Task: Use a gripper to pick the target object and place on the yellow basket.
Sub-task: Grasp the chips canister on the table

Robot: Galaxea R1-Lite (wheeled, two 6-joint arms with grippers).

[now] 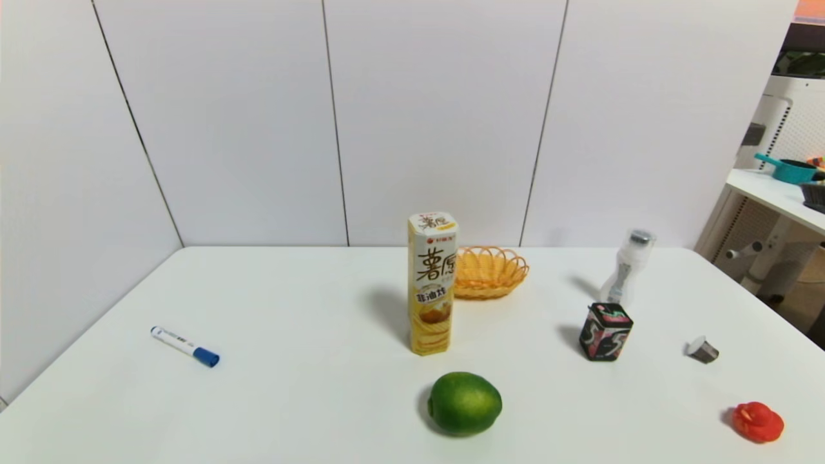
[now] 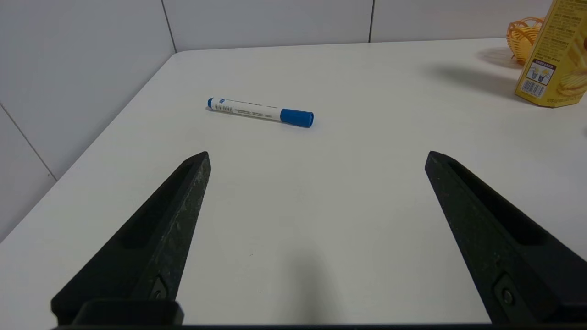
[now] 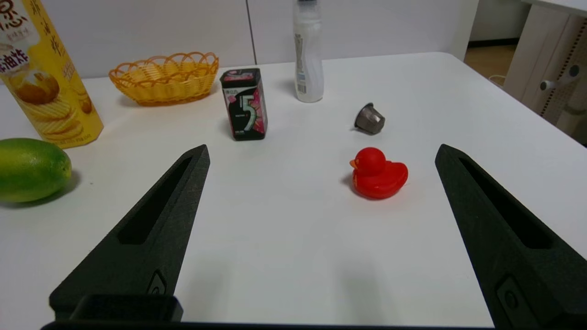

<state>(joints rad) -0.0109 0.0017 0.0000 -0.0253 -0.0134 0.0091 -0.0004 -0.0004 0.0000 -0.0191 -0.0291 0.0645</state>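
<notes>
The target object, a tall yellow-and-white hexagonal chip box (image 1: 432, 283), stands upright mid-table; it also shows in the left wrist view (image 2: 556, 55) and the right wrist view (image 3: 46, 78). Just behind it to the right sits the yellow basket (image 1: 490, 271), also seen from the right wrist (image 3: 164, 77), with nothing in it. Neither arm appears in the head view. My left gripper (image 2: 317, 156) is open over bare table near the front left. My right gripper (image 3: 322, 149) is open near the front right, with nothing between its fingers.
A blue-capped marker (image 1: 185, 346) lies at the left. A green lime (image 1: 465, 403) sits in front of the box. On the right are a black patterned tin (image 1: 606, 331), a clear bottle (image 1: 626, 269), a small metal capsule (image 1: 702, 350) and a red duck (image 1: 758, 421).
</notes>
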